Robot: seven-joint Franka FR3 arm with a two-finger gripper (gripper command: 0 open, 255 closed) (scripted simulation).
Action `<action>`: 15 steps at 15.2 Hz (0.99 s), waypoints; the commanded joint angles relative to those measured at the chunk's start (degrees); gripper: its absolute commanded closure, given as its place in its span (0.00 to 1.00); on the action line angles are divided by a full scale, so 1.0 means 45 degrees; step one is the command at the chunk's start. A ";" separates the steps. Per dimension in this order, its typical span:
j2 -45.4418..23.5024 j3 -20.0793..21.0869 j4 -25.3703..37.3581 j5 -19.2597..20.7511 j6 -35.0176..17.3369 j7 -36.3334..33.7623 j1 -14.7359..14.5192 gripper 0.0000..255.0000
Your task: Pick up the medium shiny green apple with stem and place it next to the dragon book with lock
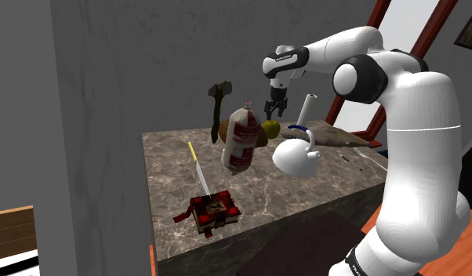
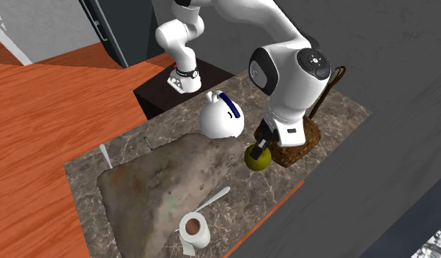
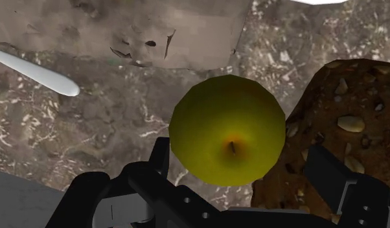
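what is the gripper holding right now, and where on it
Nothing is held yet. The gripper is open, with its fingers on either side of the green apple and one of them clearly apart from it.

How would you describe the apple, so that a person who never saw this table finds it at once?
Find the brown marbled tabletop and the dark seeded loaf on it. The apple is right beside that loaf, under the black gripper. It alone is round, smooth and yellow-green.
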State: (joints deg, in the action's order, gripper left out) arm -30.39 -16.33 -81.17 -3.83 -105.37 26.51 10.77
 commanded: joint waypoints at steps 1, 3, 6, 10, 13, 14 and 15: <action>0.0002 -0.0001 -0.0020 -0.0001 -0.0022 0.0005 0.0002 0.00; 0.0002 -0.0001 -0.0020 -0.0001 -0.0022 0.0005 0.0002 0.00; 0.0002 -0.0001 -0.0018 0.0000 -0.0019 0.0004 0.0002 1.00; 0.0002 -0.0001 -0.0018 0.0000 -0.0019 0.0004 0.0002 1.00; 0.0002 -0.0001 -0.0018 0.0000 -0.0019 0.0004 0.0002 1.00; 0.0002 -0.0001 -0.0018 -0.0001 -0.0019 0.0004 0.0002 1.00; 0.0041 -0.0008 0.0092 0.0010 0.0129 0.0005 0.0004 1.00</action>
State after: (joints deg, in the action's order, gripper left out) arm -30.36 -16.35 -80.97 -3.83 -105.16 26.55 10.80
